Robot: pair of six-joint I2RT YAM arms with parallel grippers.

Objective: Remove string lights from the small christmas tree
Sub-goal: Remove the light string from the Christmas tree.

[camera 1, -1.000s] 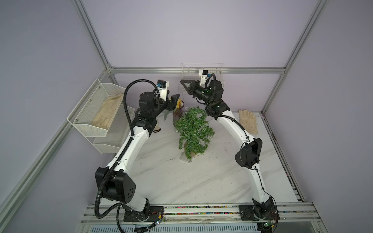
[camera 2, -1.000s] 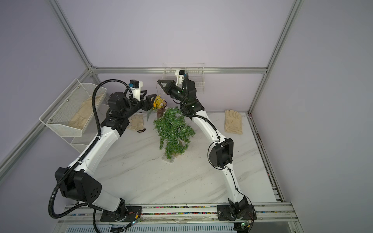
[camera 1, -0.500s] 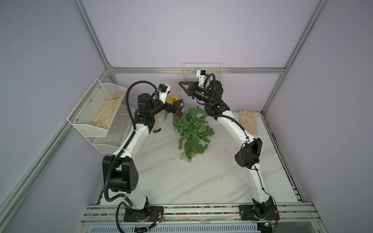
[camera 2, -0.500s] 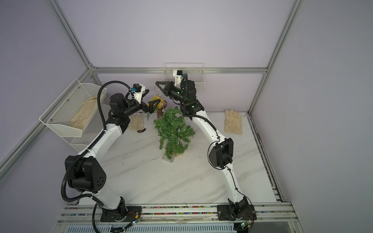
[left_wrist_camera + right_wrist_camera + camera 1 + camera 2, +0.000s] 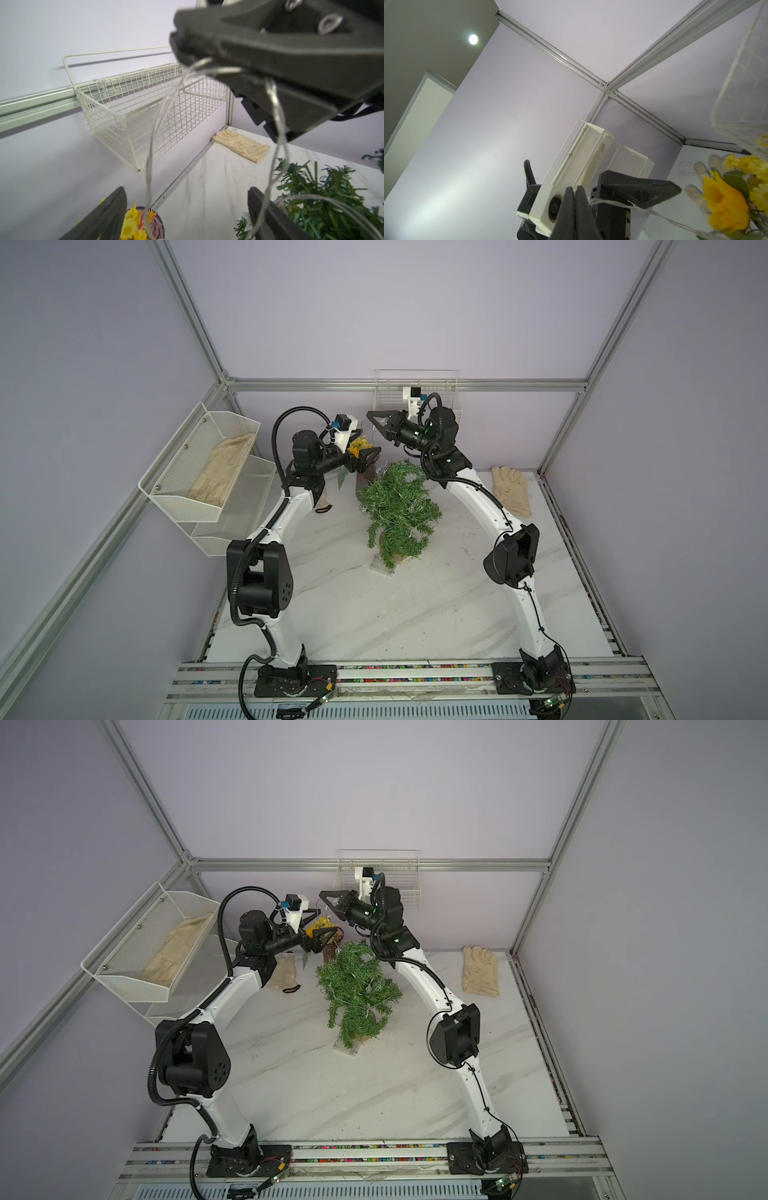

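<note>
From the left wrist you see the right gripper point(image 5: 176, 41) only as a close blur cut off by the frame, and the fingers point(image 5: 104, 216) of the left gripper point(image 5: 187, 190) are cropped too. The string lights point(image 5: 158, 116) show there, but in both top views they are too thin to trace above the tree point(image 5: 399, 506). Its branches cover most of its foot; the left gripper hides part of the vase point(image 5: 365, 487).

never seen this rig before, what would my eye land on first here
The small bushy green artificial tree stands in the middle of the white marble table. Above its top, toward the back wall, the right gripper is shut on the thin silvery string lights wire, which loops down into the branches. The left gripper faces it with its jaws open, strands of that wire hanging between them.
</note>
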